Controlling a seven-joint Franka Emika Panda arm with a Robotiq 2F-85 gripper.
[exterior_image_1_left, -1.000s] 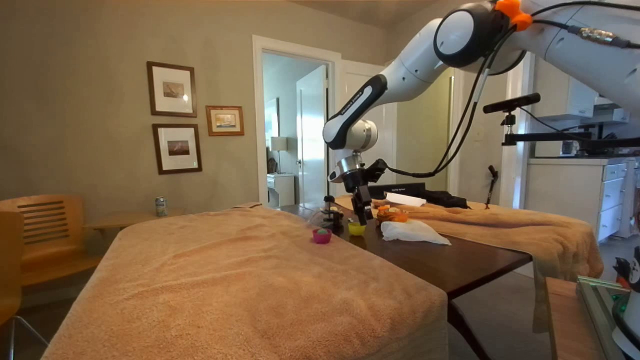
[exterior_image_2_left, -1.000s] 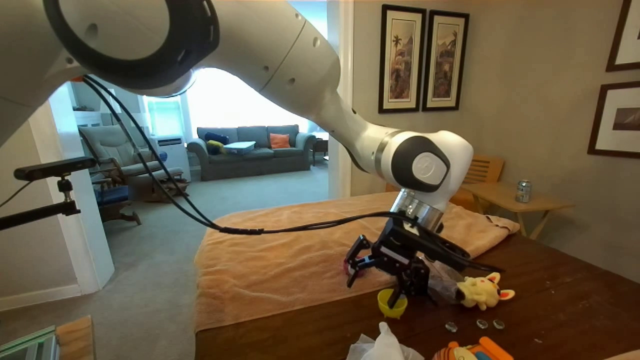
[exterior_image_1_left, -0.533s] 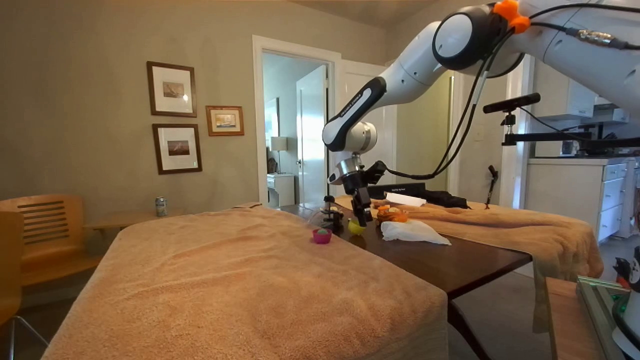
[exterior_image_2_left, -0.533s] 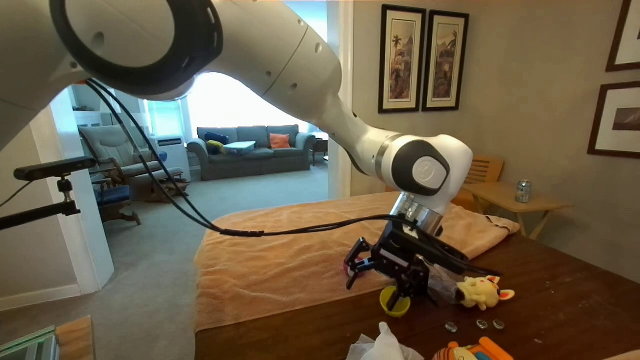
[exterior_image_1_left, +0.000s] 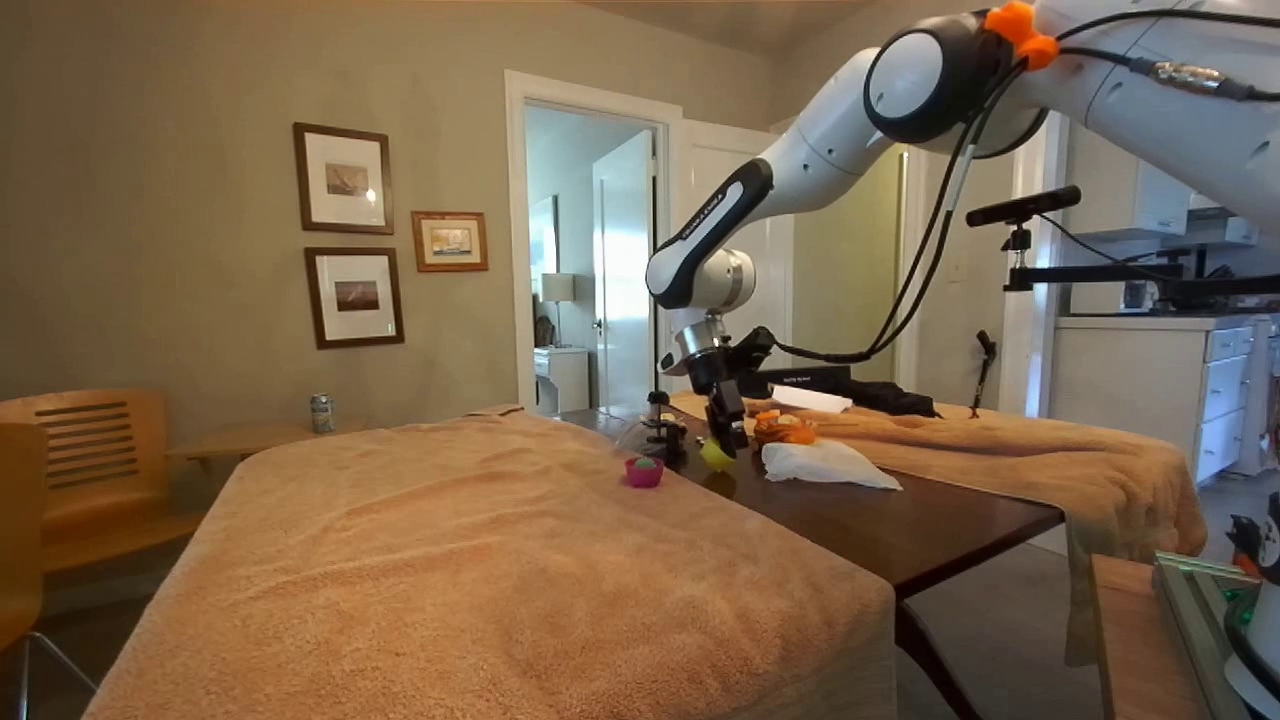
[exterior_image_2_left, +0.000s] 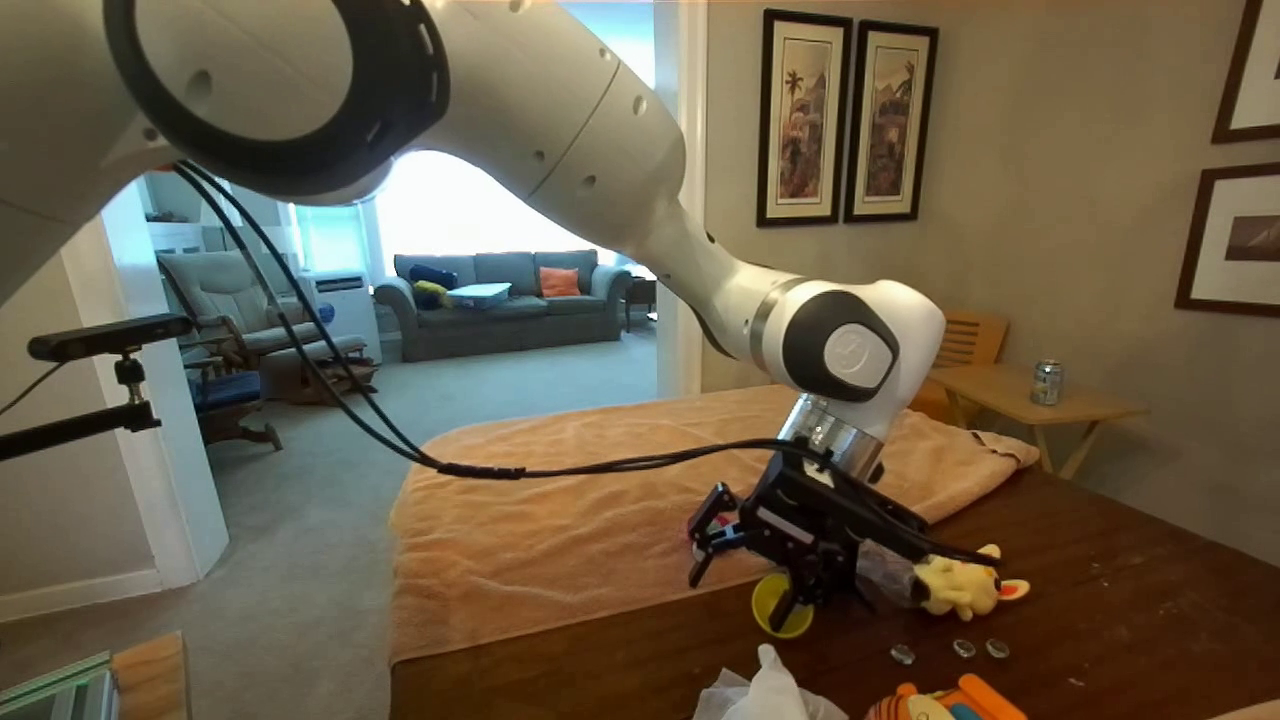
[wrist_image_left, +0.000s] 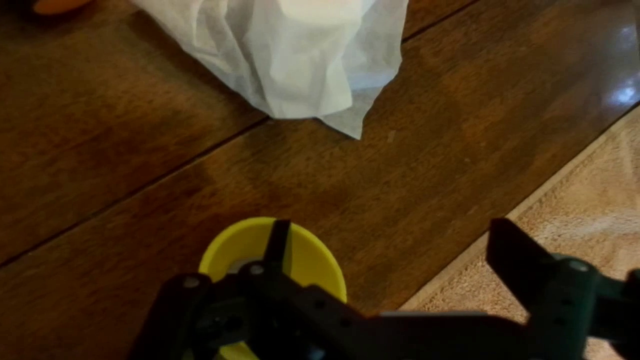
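My gripper stands open, its jaws wide apart, with no object between them. One finger reaches into the mouth of a small yellow cup, as the wrist view shows; the other finger hangs out over the towel side. Something pale lies inside the cup, mostly hidden behind that finger. In both exterior views the yellow cup leans to one side on the dark table, under the gripper. A pink cup with a green thing in it sits on the orange towel.
A white cloth or bag lies near the yellow cup, with an orange toy beside it. A yellow plush toy and several clear glass pieces rest on the table. A can stands on a side table.
The yellow cup was upright a second ago; it has tipped over to a lean and shifted slightly. The gripper has come down a little and stayed open.
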